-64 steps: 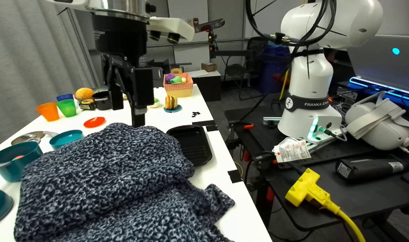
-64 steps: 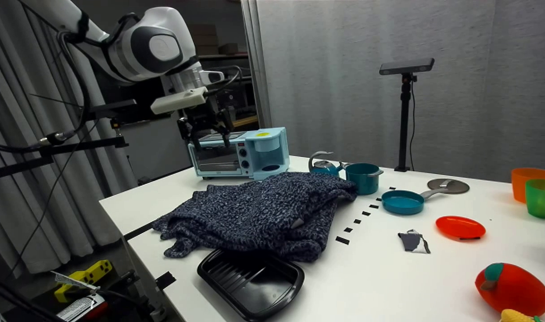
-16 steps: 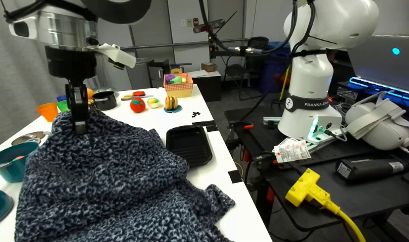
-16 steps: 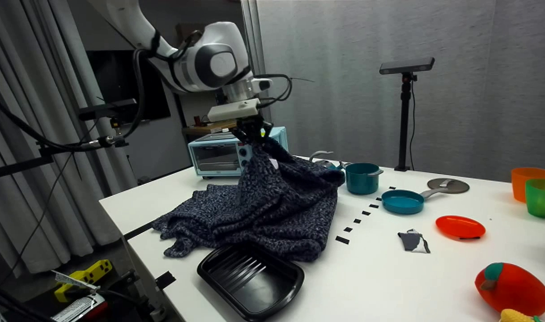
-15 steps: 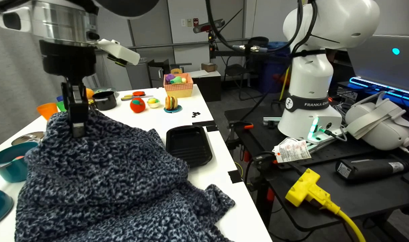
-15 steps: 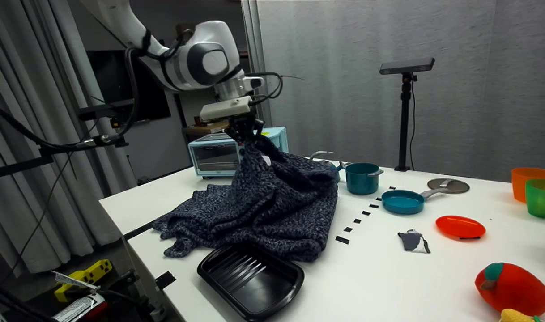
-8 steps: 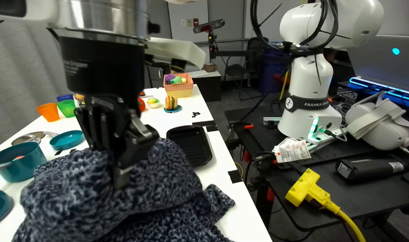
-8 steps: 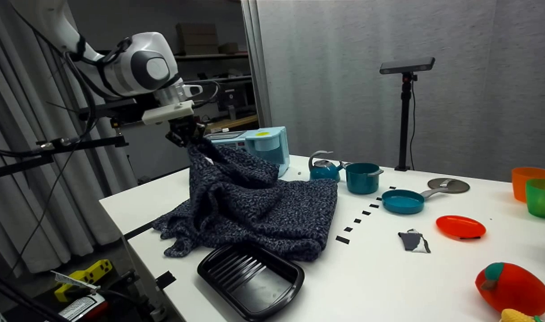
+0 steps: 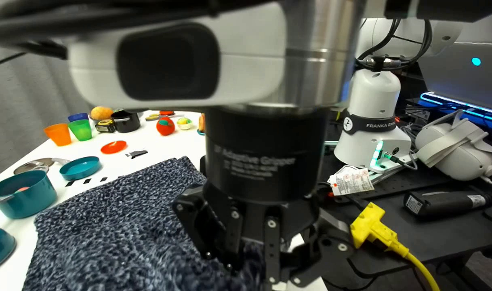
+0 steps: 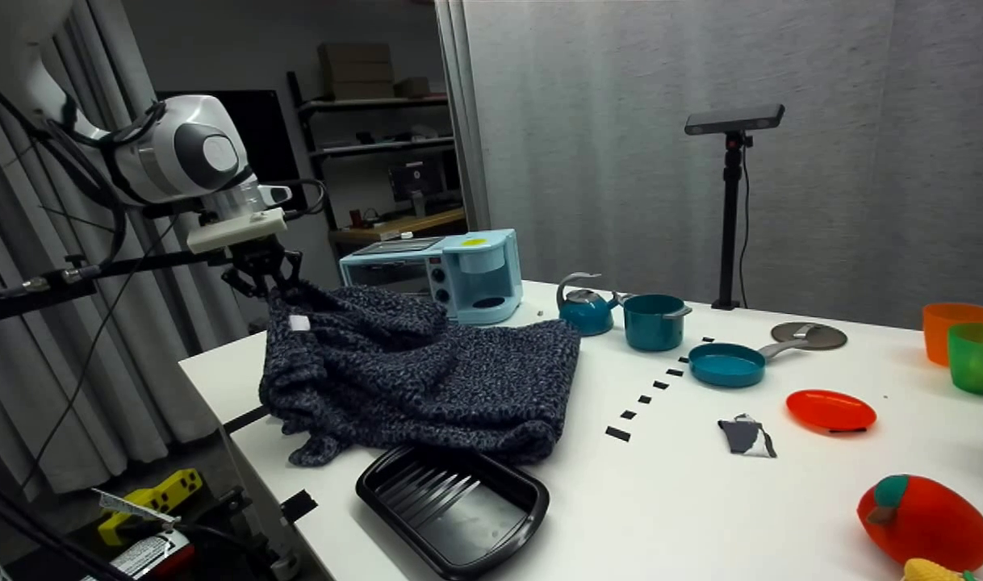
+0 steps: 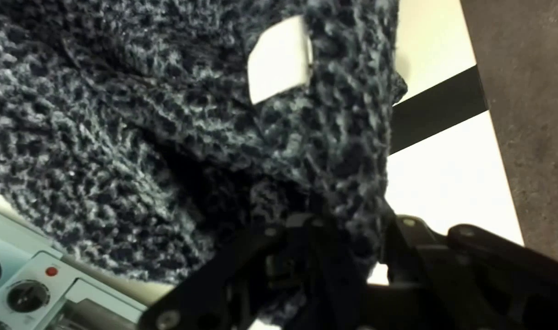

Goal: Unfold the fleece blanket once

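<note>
My black pincer (image 10: 273,284) is pinching a gathered fold of the speckled navy-and-grey fleece blanket (image 10: 459,363), its jaws only slightly apart with fabric filling the gap. The cloth drops in loose folds from my grip, and the rest lies bunched on the white table (image 10: 661,516) below. A white label (image 11: 279,62) shows on the raised cloth just beneath the pincer. Lower than the pincer, at the blanket's edge, lies a black tray (image 10: 495,520). To the pincer's side, past the cloth, sits a pale blue toaster oven (image 10: 435,278). Farther out, beyond the blanket, stand a teal kettle (image 10: 586,315), a teal pot (image 10: 654,324) and a teal pan (image 10: 727,365). Farther still from the pincer are a red plate (image 10: 830,409), an orange cup (image 9: 57,134) and a green cup (image 9: 80,130)
</note>
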